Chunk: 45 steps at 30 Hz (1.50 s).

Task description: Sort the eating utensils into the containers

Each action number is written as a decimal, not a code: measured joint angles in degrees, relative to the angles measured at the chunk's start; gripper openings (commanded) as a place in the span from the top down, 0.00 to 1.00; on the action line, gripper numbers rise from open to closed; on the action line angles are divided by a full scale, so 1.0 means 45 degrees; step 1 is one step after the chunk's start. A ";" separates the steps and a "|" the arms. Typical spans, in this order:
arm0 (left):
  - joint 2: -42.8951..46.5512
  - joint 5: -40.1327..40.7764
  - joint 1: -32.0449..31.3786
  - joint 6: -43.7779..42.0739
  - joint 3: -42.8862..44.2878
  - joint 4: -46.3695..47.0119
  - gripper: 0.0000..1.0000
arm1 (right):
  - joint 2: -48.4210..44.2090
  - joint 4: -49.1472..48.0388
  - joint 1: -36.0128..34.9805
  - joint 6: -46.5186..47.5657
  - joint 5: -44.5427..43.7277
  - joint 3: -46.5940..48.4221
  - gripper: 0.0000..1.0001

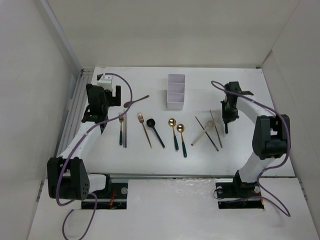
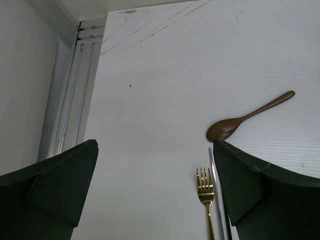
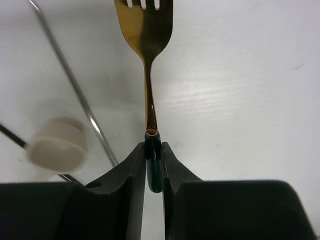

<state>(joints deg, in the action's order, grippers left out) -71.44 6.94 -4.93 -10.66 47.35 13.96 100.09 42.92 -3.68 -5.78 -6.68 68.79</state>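
The white three-compartment container (image 1: 176,91) stands at the back middle of the table. My right gripper (image 1: 226,116) (image 3: 153,146) is shut on the dark green handle of a gold fork (image 3: 146,35), whose tines point away over the table. My left gripper (image 1: 104,107) (image 2: 155,143) is open and empty above the table. A gold fork (image 2: 205,187) and a chopstick (image 2: 215,195) lie just inside its right finger. A brown wooden spoon (image 2: 250,116) (image 1: 135,101) lies beyond. A copper fork (image 1: 144,129), black spoon (image 1: 155,131) and two gold spoons (image 1: 173,132) lie in a row.
Two chopsticks (image 1: 207,132) and a white spoon (image 1: 202,133) lie left of my right gripper; the spoon's bowl (image 3: 55,145) and a silver chopstick (image 3: 75,85) show beside the held fork. A metal rail (image 1: 75,107) runs along the table's left edge. White walls enclose the table.
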 measured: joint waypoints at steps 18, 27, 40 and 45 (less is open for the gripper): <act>0.0073 0.0024 0.0000 0.0068 -0.0024 -0.0155 0.00 | -0.0952 -1.3741 -0.4284 -0.0865 0.1700 0.1141 1.00; 0.0500 0.0151 0.0000 0.0272 -0.0607 -0.0233 0.00 | 0.2035 -1.5601 -0.4896 -0.0991 0.3050 0.1219 1.00; 0.0510 0.0151 0.0000 0.0491 -0.0806 -0.0340 0.00 | 0.2472 -1.5509 -0.6008 -0.0515 -0.0534 0.1559 1.00; 0.0510 0.0151 0.0000 0.0491 -0.0806 -0.0325 0.00 | 0.3371 -1.4173 -0.6577 -0.0092 -0.2336 0.2866 1.00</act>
<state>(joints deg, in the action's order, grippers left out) -69.14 7.62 -4.93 -8.45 43.72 12.49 115.26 -20.86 -33.28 -6.20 -17.19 81.69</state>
